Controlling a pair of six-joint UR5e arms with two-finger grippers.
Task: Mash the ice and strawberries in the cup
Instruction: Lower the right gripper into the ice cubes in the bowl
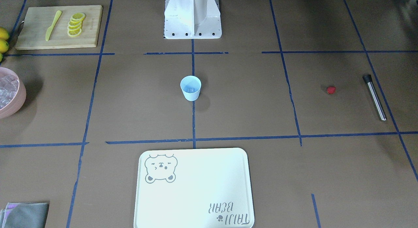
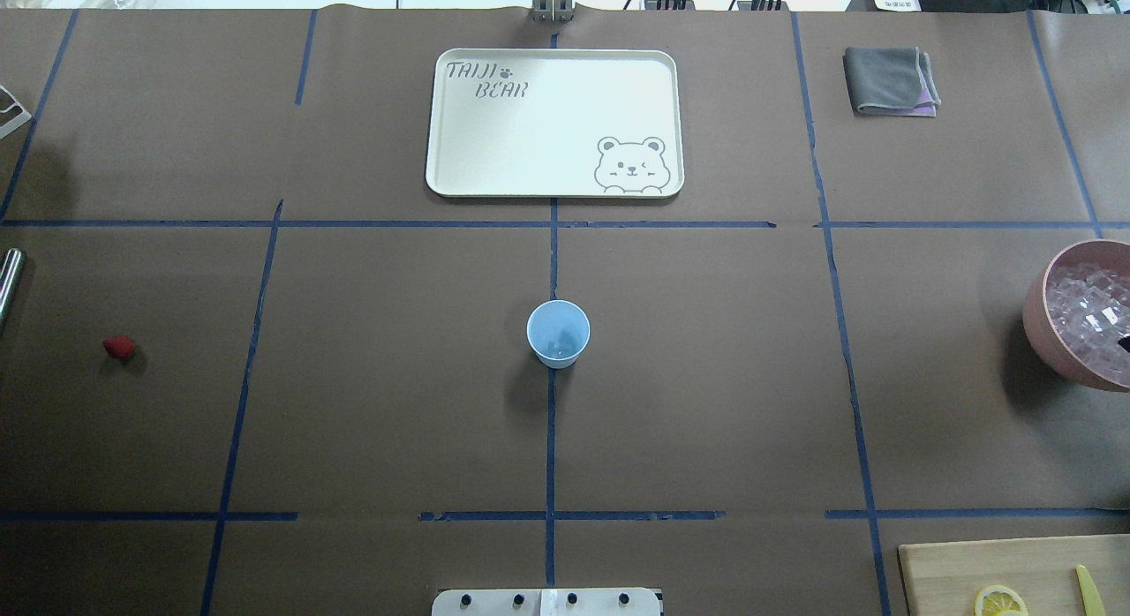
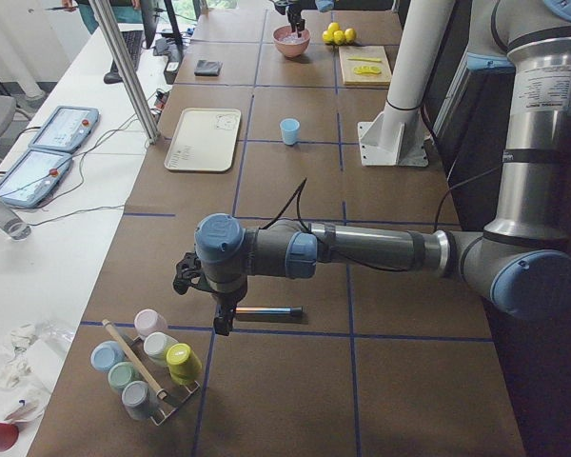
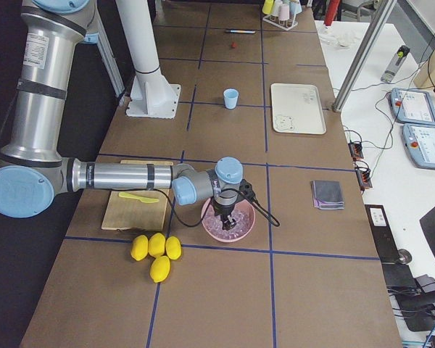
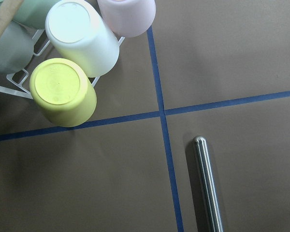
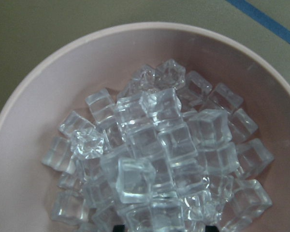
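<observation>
The pale-blue cup (image 1: pixel 190 87) (image 2: pixel 558 332) stands upright at the table's centre with one clear ice cube (image 1: pixel 190 89) at its bottom. Most of the ice (image 6: pixel 154 154) (image 2: pixel 1090 316) is heaped in the pink bowl (image 2: pixel 1040 320) (image 1: pixel 18 100). One small red strawberry (image 1: pixel 331 89) (image 2: pixel 118 347) lies alone on the table. My right gripper (image 4: pixel 228 220) hangs just above the ice in the bowl, open, with nothing between its fingers. My left gripper (image 3: pixel 219 319) hovers over a steel muddler (image 5: pixel 209 183) (image 1: pixel 374 97); I cannot tell whether it is open or shut.
A cream tray (image 2: pixel 459 166) lies beyond the cup. A rack of upturned coloured cups (image 5: pixel 63 89) (image 3: pixel 152 367) sits close to the left gripper. A cutting board (image 1: pixel 39 41) carries lemon slices (image 1: pixel 75 24) and a yellow knife. Whole lemons (image 4: pixel 156 254) and a folded grey cloth (image 2: pixel 890 80) lie nearby.
</observation>
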